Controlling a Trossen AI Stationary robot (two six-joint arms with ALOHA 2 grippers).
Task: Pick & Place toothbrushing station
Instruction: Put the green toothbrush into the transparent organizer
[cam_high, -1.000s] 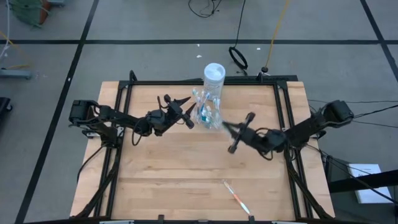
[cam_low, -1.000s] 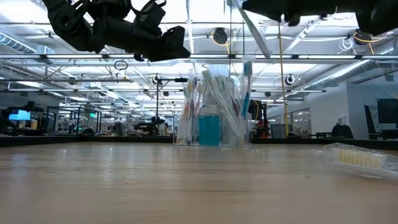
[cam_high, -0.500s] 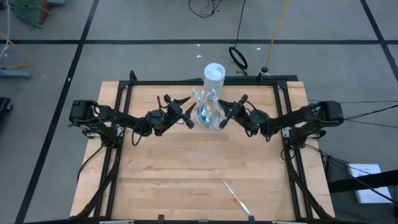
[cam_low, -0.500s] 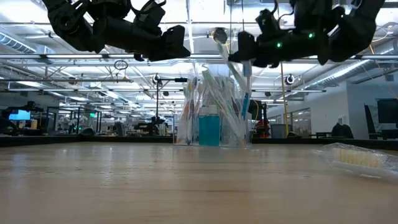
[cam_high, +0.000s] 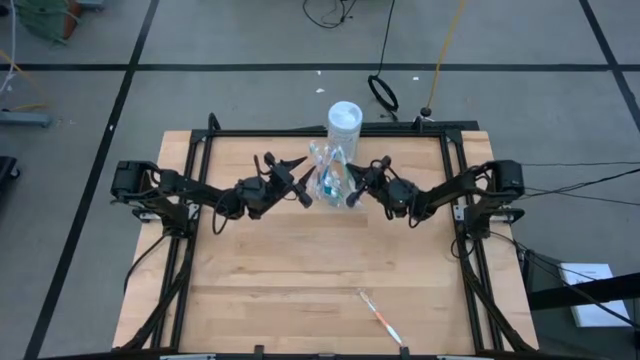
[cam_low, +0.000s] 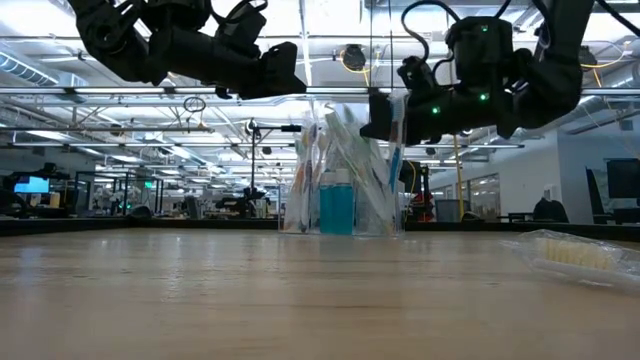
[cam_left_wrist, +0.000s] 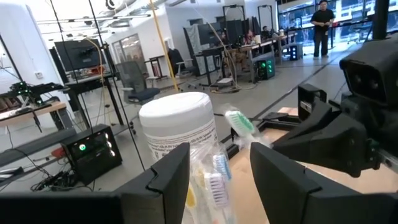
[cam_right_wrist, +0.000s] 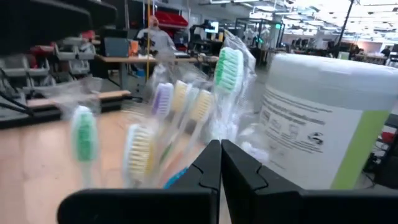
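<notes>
The toothbrushing station (cam_high: 330, 185) is a small clear holder standing upright on its base at the table's far middle, full of wrapped toothbrushes (cam_low: 340, 190). My left gripper (cam_high: 305, 187) hangs level and open at its left side, up at the brush tops (cam_left_wrist: 217, 155). The brush heads show ahead, in the gap between its fingers. My right gripper (cam_high: 352, 192) is shut and level at the holder's right side, its tips (cam_low: 372, 118) among the brush heads (cam_right_wrist: 221, 149). My right gripper comes level from the table's right, its shut fingertips right beside the wrapped toothbrush heads (cam_right_wrist: 186, 106) that stick up from the holder. Whether they touch the brushes I cannot tell.
A taller white-capped container (cam_high: 344, 120) stands just behind the holder, at the far edge. A single wrapped toothbrush (cam_high: 381, 317) lies near the front edge, right of the middle (cam_low: 575, 255). Bare wooden table lies between it and the holder.
My right gripper has swung from the table's middle right toward the far edge and the holder, coming down to the level of the brush tops and staying shut. My left gripper and the holder have kept still.
</notes>
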